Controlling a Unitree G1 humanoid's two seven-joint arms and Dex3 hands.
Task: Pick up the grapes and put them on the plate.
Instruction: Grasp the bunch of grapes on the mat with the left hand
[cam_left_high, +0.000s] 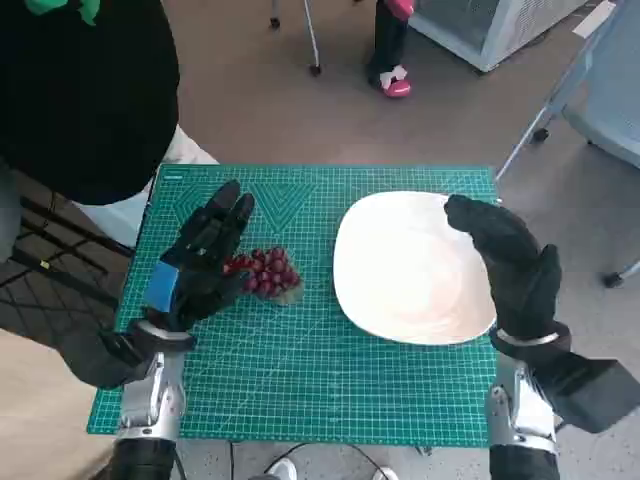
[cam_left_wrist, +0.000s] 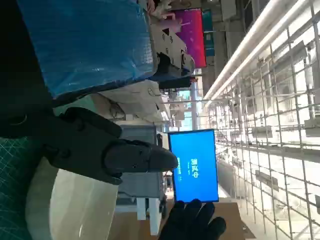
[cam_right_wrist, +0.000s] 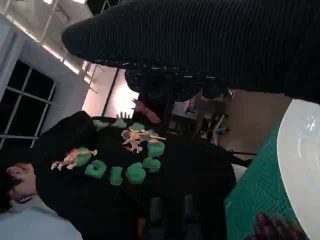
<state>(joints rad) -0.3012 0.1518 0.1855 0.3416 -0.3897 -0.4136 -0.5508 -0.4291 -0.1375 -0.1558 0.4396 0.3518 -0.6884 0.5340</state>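
Left robot hand (cam_left_high: 200, 262) hovers near grapes (cam_left_high: 264, 273) beside bare plate (cam_left_high: 410, 268).

I am in a lab or exhibition hall: strip ceiling lights (cam_left_wrist: 260, 40), blue display screen (cam_left_wrist: 194, 165), green cutting mat (cam_left_high: 300, 390).

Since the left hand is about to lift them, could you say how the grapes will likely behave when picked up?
The grapes form a loose cluster of round berries, so it will probably sag rather than stay stiff. Loose berries could roll on the flat mat. The left hand should likely grip gently; they look squashable.
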